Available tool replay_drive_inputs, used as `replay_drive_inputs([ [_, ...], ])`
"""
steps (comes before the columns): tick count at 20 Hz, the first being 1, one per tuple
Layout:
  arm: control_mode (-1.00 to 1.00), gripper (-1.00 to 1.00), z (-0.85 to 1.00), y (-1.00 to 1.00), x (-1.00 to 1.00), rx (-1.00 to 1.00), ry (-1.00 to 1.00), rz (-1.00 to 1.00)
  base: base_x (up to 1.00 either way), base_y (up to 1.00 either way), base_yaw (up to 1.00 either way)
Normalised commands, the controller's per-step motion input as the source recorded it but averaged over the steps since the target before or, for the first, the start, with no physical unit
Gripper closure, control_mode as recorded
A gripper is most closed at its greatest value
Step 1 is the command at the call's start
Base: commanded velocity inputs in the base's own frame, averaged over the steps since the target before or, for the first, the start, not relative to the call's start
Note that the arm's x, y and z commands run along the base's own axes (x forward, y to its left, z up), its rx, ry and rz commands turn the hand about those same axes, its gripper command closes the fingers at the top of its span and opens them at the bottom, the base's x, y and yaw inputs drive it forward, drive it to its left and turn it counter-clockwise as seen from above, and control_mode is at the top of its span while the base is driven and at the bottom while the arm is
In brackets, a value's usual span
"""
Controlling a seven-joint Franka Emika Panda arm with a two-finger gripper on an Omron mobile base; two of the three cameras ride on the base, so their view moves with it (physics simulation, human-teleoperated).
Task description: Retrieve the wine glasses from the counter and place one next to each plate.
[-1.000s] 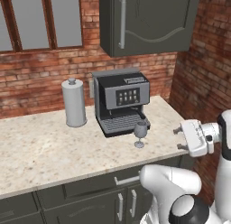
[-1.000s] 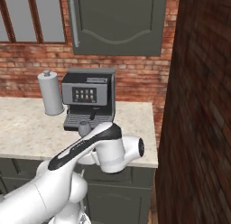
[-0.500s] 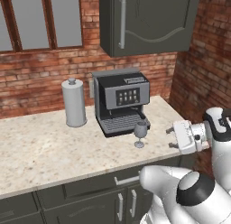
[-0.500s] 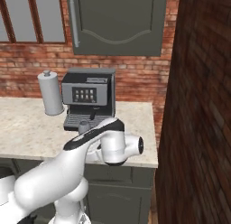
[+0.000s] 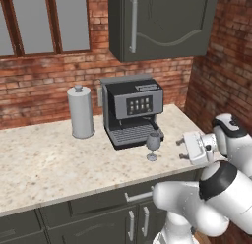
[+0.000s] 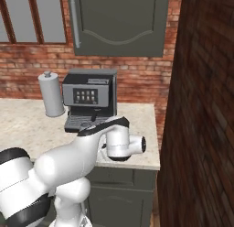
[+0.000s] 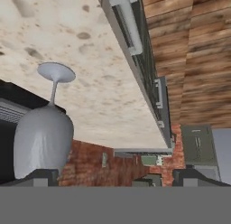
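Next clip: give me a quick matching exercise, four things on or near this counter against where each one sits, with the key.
Things:
1. wine glass
2. canister
3. coffee machine
4. gripper

Places:
A. against the brick wall, under the wall cabinet
B. left of the coffee machine
C. just right of the wine glass, apart from it
D. on the counter just in front of the coffee machine

Pairs: 1-D, 2-B, 3-A, 4-C

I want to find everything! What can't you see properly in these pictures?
- Small grey stemmed wine glass: in the right base view the white arm covers it.
- Gripper: fingertips too small to judge in the left base view.
- Dark grey upper cabinet: top cut off by the picture edge.
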Motion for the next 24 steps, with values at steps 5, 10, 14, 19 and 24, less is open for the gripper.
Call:
replay_drive_inputs([
  [5,-1.0,-1.0,-0.03,0.0,0.2,0.0,0.0,0.0,0.0,0.0,0.0],
  [10,-1.0,-1.0,-0.05,0.0,0.17,0.0,0.0,0.0,0.0,0.0,0.0],
  [14,-1.0,-1.0,-0.08,0.1,0.04,0.0,0.0,0.0,0.0,0.0,0.0],
  [19,-1.0,-1.0,-0.01,0.1,0.08,0.01,0.01,0.0,0.0,0.0,0.0],
  [24,-1.0,-1.0,-0.02,0.12,0.09,0.03,0.01,0.0,0.0,0.0,0.0],
])
